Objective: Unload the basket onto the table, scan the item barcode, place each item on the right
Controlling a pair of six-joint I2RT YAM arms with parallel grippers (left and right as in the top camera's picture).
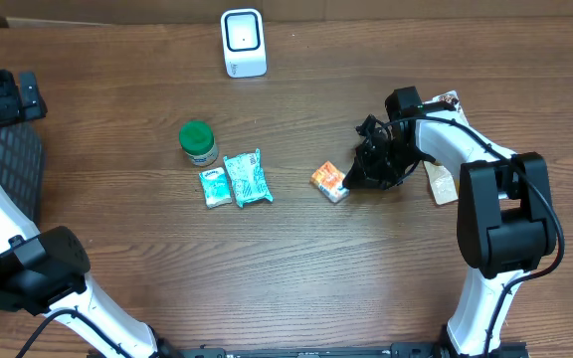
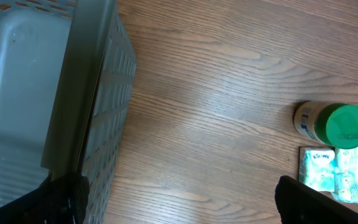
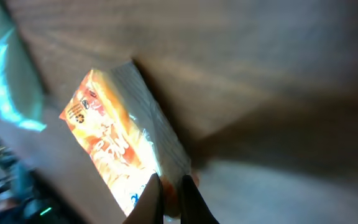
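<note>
Orange pack (image 1: 328, 180) lies on the wooden table (image 1: 296, 278), at 5 o'clock from the scanner (image 1: 243, 43). From its 3 o'clock side the right claw (image 3: 171, 198) is pinched narrow on the pack's corner. Over bare wood between the basket (image 2: 17, 93) and the bottle (image 2: 337, 124), the left claw (image 2: 182, 208) stands wide and holds nothing. Teal packets (image 1: 237, 181) lie at 5 o'clock of the bottle.

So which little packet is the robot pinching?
The orange packet: the right gripper is shut on its edge. The small teal packet and the bigger teal packet lie free beside the green-lidded jar.
</note>
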